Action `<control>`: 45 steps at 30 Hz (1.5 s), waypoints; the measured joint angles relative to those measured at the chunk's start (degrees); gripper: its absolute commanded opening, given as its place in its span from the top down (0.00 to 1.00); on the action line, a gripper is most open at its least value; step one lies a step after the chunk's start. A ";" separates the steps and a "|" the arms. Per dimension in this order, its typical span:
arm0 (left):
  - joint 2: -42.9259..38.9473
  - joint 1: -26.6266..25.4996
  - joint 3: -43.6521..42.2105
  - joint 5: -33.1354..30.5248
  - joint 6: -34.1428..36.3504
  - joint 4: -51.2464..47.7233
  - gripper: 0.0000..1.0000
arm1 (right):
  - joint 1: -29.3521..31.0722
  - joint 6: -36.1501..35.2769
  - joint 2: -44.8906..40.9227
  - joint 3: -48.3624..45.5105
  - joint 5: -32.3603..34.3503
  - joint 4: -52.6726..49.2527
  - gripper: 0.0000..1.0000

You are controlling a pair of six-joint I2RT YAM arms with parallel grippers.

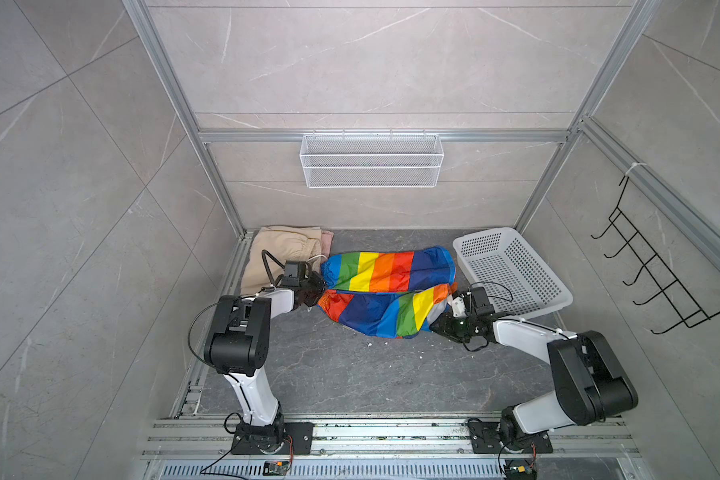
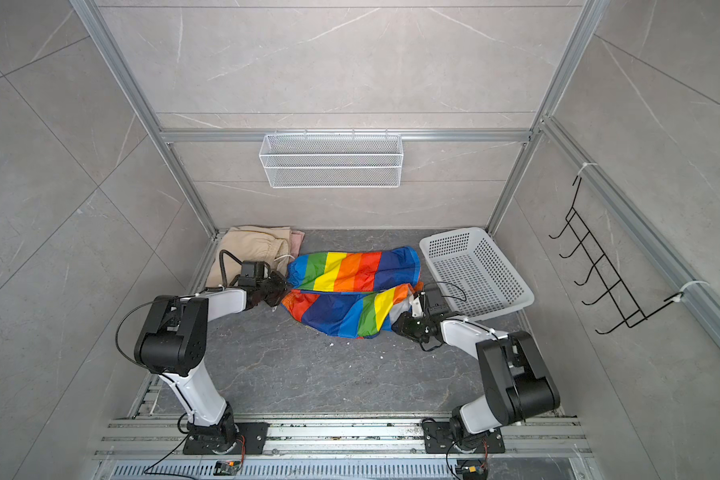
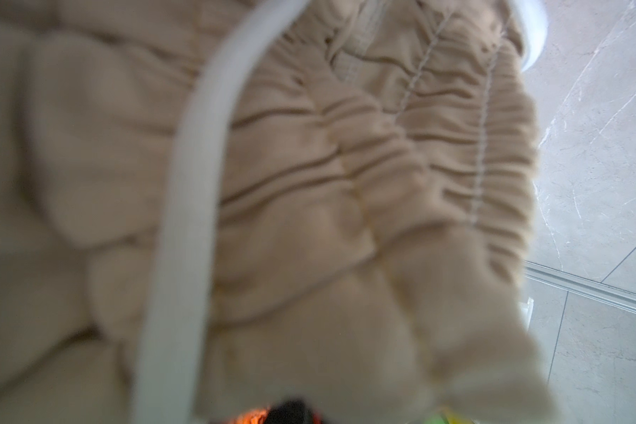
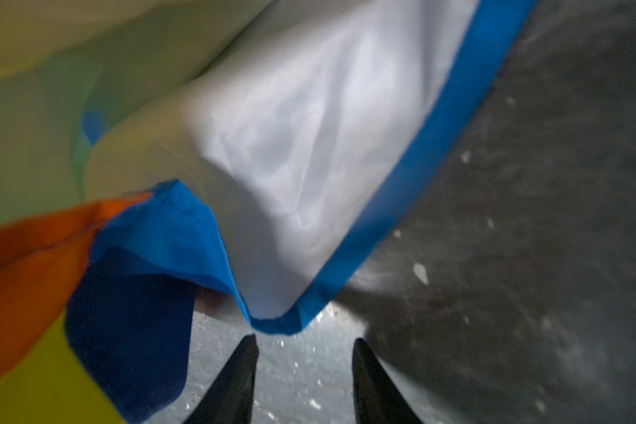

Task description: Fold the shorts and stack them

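- At the right end of the cloth, the right gripper [image 4: 303,352] has its fingers spread with nothing between them. A blue-edged corner of the rainbow shorts [image 4: 272,323] hangs just ahead of the tips, apart from both.
- The coming pinch, as I judge it, turns on that: the corner lies straight ahead of the right gripper, so a short push forward should bring it between the fingers.
- At the opposite end, the left gripper [image 1: 314,291] is pressed together and seems to pinch the shorts' left edge.
- The rainbow shorts lie mid-table, long axis left to right, spanning from one gripper to the other. The right arm is nearer the loose end.
- Farther out, the beige shorts [image 1: 279,249] lie folded in the far left corner with the pink shorts [image 1: 328,240] peeking out beside them. The basket [image 1: 512,274] sits far right.
- The right wrist view alone shows the gap between the tips and the corner, which the top views hide. The top views alone show the cloth's whole lie. The left wrist view shows mostly beige cloth and only a sliver of orange by a fingertip.
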 measured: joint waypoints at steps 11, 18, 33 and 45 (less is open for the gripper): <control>0.00 -0.11 0.00 -0.02 0.00 -0.02 1.00 | 0.66 0.37 1.57 1.38 -1.57 5.40 0.61; 0.00 -0.28 0.00 -0.07 0.00 -0.02 1.00 | 0.83 -0.31 -0.57 1.36 -1.90 5.90 0.62; 0.00 -0.74 0.00 -0.09 0.00 -0.04 1.00 | 3.37 -1.64 1.46 0.17 2.36 5.44 1.00; 0.02 -0.35 0.00 0.02 0.02 -0.04 1.00 | -6.80 4.55 -24.61 -8.68 11.72 -3.96 1.00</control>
